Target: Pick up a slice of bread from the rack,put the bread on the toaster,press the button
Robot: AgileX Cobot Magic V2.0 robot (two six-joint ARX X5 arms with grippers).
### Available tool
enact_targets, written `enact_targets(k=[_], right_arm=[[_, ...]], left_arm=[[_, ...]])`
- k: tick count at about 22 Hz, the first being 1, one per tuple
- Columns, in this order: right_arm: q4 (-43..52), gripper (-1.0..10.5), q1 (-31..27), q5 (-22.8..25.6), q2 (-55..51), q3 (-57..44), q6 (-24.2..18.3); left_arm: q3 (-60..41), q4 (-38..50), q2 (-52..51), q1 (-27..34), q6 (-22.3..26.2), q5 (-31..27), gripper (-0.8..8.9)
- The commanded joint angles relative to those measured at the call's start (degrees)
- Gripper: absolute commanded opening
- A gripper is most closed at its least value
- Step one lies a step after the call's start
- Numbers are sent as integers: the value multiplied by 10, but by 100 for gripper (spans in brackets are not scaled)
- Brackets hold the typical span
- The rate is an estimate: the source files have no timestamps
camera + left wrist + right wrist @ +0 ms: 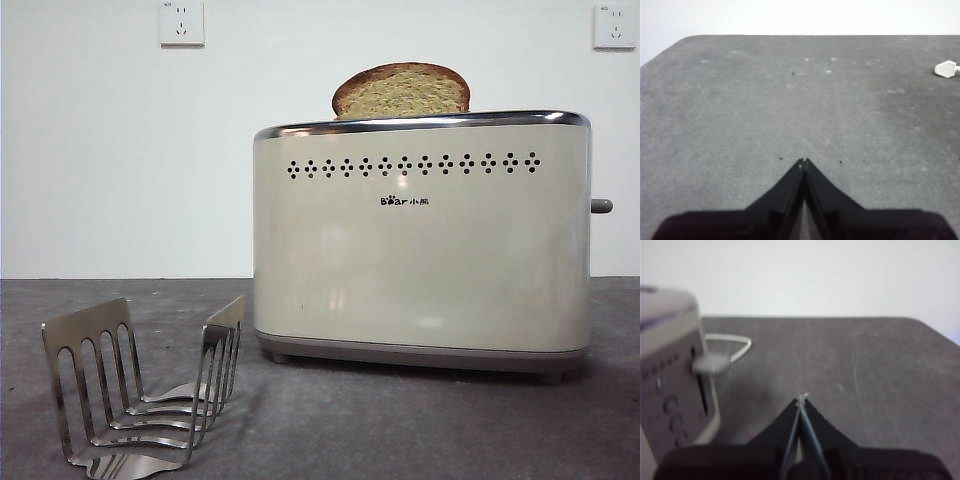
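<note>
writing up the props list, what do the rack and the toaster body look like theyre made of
The rack looks like polished steel: thin bright dividers with mirror-like reflections. The toaster has a glossy cream body, either painted metal or plastic, with soft highlights on its side, a chrome-looking top rim and a matte grey base.

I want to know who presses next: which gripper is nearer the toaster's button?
Right. The right gripper sits just beside the button at the toaster's end; the left gripper faces only table, toaster out of its view.
</note>
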Motion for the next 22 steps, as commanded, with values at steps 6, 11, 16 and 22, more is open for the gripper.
enact_targets(k=[6,11,16,22], right_arm=[[-97,0,11,-1,-59,-5,-60],[-107,0,19,6,-59,-5,-53],[-107,0,19,15,-59,-5,-42],[-107,0,19,15,-59,-5,-38]], left_arm=[[-6,3,0,2,-1,-2,-4],[-6,3,1,2,-1,-2,-4],[-6,3,3,2,-1,-2,-4],[-6,3,3,2,-1,-2,-4]])
